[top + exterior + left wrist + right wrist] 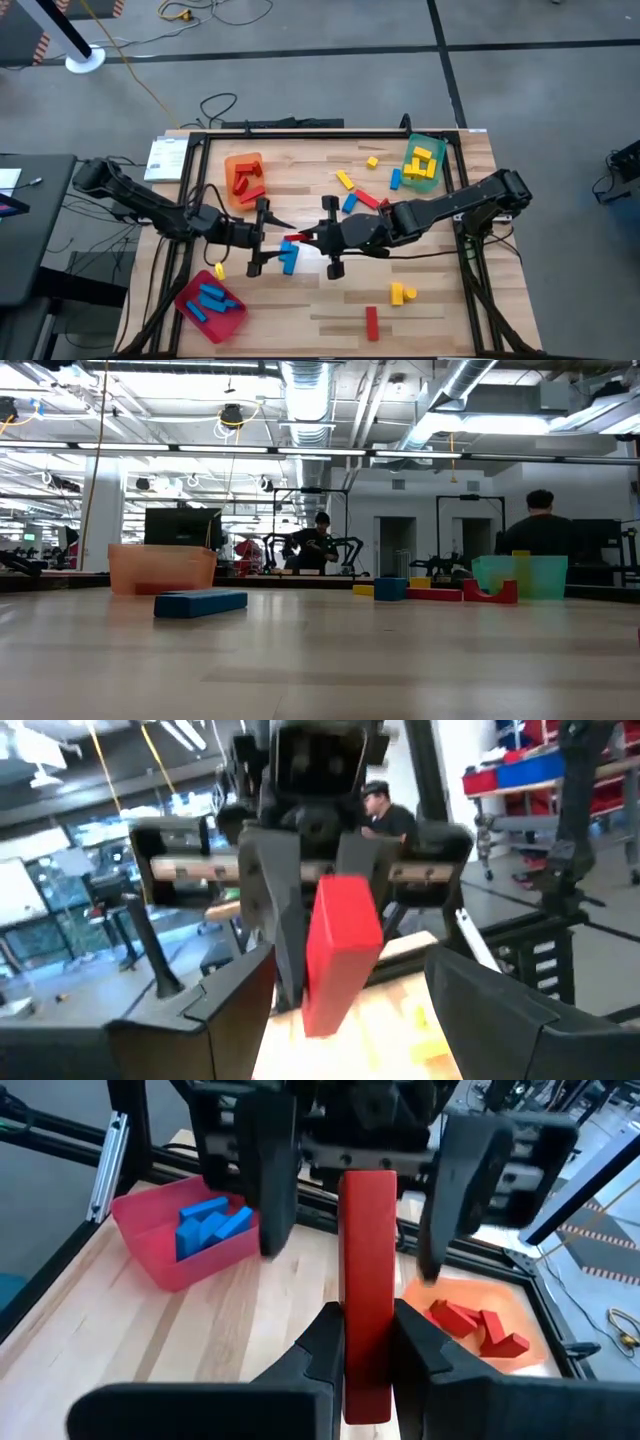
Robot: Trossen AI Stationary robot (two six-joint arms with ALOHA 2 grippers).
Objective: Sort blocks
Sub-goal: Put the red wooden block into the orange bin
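Red block mid-handoff, sorting maybe halfway there

Red's the colour in play right now: your right gripper (367,1342) is pinched tight on a long red rectangular block (367,1280) and holds it up over the middle of the wooden table (300,310), right in front of your left gripper (262,237). That left one has its fingers spread wide on either side of the block's far end and isn't touching it yet, so I'd read this as a pass between the arms

Progress, as far as you can tell from above:
- translucent orange tray (232,197) at the back left already has a few red blocks in it
- red tray (188,299) at the front left holds several blue blocks
- green tray (432,183) at the back right has a pile of yellow ones

Still loose on the table: a blue block (289,262) just under the grippers, a scatter of yellow, blue and red pieces (352,200) near the green tray, a yellow pair (402,293) and a red bar (372,322) towards the front

So you've got a decent chunk sorted, with roughly ten strays left, and the held one probably belongs in the orange tray
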